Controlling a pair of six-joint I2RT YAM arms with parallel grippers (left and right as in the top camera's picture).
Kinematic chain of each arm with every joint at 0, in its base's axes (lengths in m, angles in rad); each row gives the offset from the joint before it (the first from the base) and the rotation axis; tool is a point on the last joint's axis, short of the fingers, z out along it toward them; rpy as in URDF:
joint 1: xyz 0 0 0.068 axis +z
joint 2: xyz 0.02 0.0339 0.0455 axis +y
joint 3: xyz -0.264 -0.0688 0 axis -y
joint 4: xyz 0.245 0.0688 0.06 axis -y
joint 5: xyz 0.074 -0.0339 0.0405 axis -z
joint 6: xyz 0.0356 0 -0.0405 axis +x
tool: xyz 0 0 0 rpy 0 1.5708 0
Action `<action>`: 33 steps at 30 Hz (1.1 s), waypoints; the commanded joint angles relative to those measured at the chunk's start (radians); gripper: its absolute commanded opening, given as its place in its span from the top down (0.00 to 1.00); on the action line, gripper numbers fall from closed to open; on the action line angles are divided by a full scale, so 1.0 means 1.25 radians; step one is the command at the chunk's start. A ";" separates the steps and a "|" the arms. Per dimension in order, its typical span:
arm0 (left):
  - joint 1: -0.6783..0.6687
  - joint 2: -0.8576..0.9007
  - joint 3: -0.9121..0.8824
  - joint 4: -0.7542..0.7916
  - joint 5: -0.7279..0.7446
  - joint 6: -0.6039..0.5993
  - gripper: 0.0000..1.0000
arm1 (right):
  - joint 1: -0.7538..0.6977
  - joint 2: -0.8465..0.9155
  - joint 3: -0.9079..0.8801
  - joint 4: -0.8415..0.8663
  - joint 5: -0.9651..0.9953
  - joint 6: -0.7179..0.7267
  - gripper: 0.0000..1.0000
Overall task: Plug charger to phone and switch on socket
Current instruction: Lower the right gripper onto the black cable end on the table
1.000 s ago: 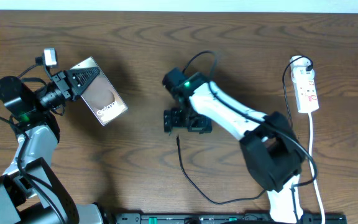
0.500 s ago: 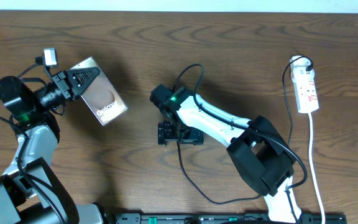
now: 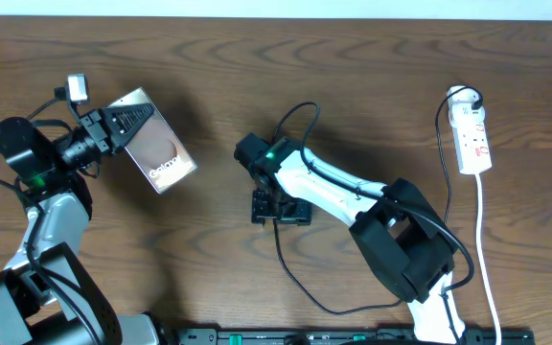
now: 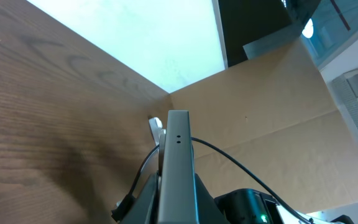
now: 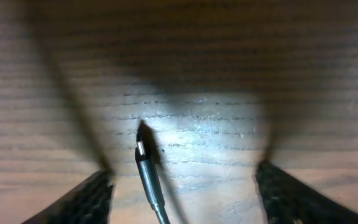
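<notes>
Charger [image 5: 146,171] lay on the table [image 5: 229,74], its plug tip low in the middle of my right wrist view. It sat between the two fingers of my right gripper [image 5: 184,177], nearer the one at lower left. Those fingers stood wide apart and gripped nothing. In the upper left of the overhead view my left gripper [image 3: 123,120] was clamped on the phone [image 3: 161,153], its screen facing the camera. At the upper right lay the socket [image 3: 473,134], well apart from both.

Fingers [image 5: 92,196] of right hand [image 5: 188,190] spread wide; charger [image 5: 144,160] plug tip between them, nearer left one, on wooden table [image 5: 229,74].
</notes>
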 commanded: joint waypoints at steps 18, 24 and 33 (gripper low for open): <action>0.000 -0.001 0.006 0.006 0.022 0.010 0.93 | -0.018 0.064 -0.018 0.025 -0.045 -0.006 0.79; 0.000 -0.001 0.006 0.006 0.022 0.010 0.93 | -0.018 0.064 -0.018 0.025 -0.039 -0.005 0.79; 0.000 -0.001 0.006 0.006 0.028 0.010 0.93 | -0.018 0.065 -0.018 0.019 -0.006 -0.007 0.80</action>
